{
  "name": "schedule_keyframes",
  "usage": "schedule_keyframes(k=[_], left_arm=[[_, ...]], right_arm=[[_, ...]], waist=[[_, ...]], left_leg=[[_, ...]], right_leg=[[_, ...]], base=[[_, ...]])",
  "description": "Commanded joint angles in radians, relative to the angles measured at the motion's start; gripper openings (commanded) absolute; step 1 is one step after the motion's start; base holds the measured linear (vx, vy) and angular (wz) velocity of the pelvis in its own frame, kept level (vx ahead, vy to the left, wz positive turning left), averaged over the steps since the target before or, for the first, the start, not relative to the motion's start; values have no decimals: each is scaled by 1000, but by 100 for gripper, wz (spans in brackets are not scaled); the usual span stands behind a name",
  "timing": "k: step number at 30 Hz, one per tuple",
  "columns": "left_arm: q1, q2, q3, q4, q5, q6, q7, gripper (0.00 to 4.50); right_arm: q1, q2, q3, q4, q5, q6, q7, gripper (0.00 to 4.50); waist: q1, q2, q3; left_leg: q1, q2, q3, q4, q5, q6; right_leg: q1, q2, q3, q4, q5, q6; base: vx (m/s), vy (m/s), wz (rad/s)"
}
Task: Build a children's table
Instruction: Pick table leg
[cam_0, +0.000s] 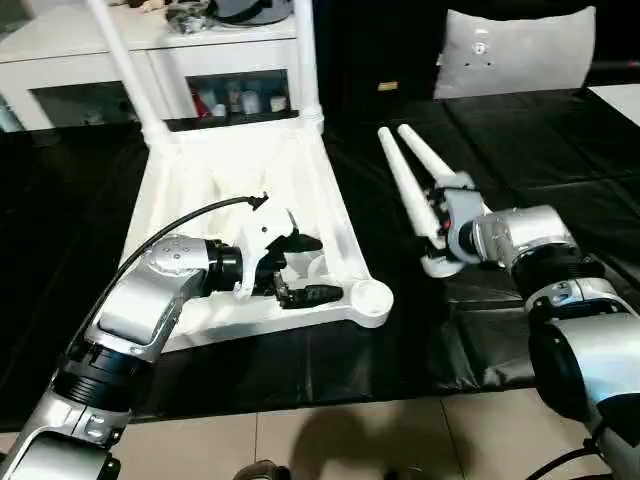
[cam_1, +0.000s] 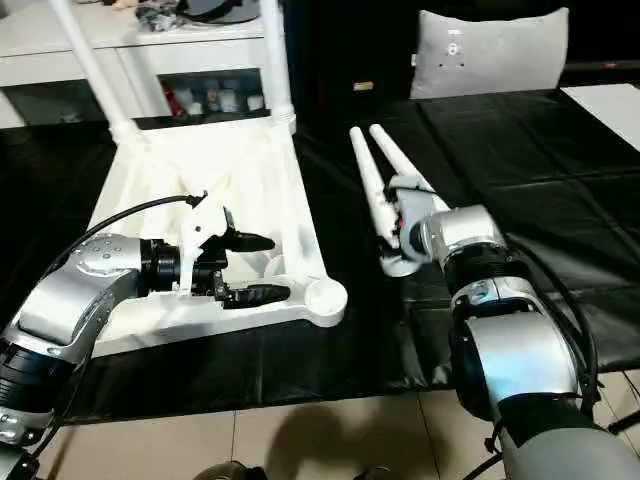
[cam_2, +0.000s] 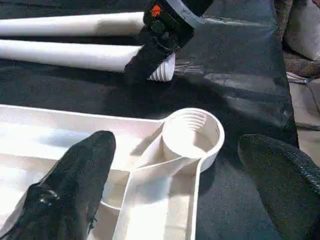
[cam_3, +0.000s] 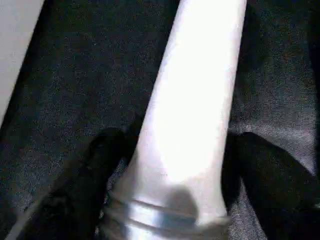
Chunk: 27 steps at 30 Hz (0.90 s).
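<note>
Between right pincer (cam_3: 172, 175) fingers, seemingly ungripped: leg (cam_3: 192, 110)

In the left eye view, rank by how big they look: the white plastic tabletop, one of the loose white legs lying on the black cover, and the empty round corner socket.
1. White ribbed plastic tabletop.
2. Loose white tapered tube leg.
3. Round threaded corner socket, though nearest the camera.

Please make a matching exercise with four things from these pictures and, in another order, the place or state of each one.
1. table top
2. two loose legs
3. left gripper
4. right gripper

A. open, above the near socket corner
B. around the thick end of a lying leg
C. side by side on the black cover
D. underside up, two legs already standing in it

Pairs: 1-D, 2-C, 3-A, 4-B
</note>
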Motion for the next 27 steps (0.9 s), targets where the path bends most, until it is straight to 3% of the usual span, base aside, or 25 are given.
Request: schedule_keyframes(k=[1, 7, 11, 12, 15, 27], left_arm=[[4, 6, -10, -14, 5, 11, 0, 450], [4, 6, -10, -14, 5, 11, 0, 450], [-8, -3, -25, -2, 14, 22, 8, 450], [-11, -7, -32, 6, 23, 23, 16, 450], [-11, -9, -44, 23, 39, 23, 24, 450], [-27, -20, -41, 54, 46, 43, 56, 450]], right_arm=[[-21, 3, 6, 20, -9, -1, 12, 358], [-21, 3, 6, 20, -9, -1, 12, 358], [-25, 1, 3, 61, -11, -21, 15, 329], [-22, 0, 2, 69, -10, -23, 14, 312], [-14, -3, 1, 75, -7, -24, 16, 296], [6, -5, -28, 82, 15, -36, 9, 285]], waist=[[0, -15, -75], [-1, -17, -75], [-3, -16, -76], [-3, -9, -75], [-8, -6, -75], [-10, -5, -76]], left_leg=[[29, 52, -29, -64, -254, 0], [30, 51, -29, -63, -259, -1], [30, 51, -29, -62, -264, -4], [31, 52, -31, -62, -267, -5], [32, 51, -31, -63, -296, -10], [31, 50, -32, -62, -301, -8]], right_leg=[[47, -66, 41, -70, -346, -192], [47, -67, 41, -71, -357, -189], [46, -66, 41, -71, -361, -191], [46, -66, 40, -70, -360, -192], [46, -64, 39, -72, -359, -191], [48, -64, 38, -71, -336, -206]], base=[[0, 0, 0], [0, 0, 0], [0, 0, 0], [0, 0, 0], [0, 0, 0], [0, 0, 0]])
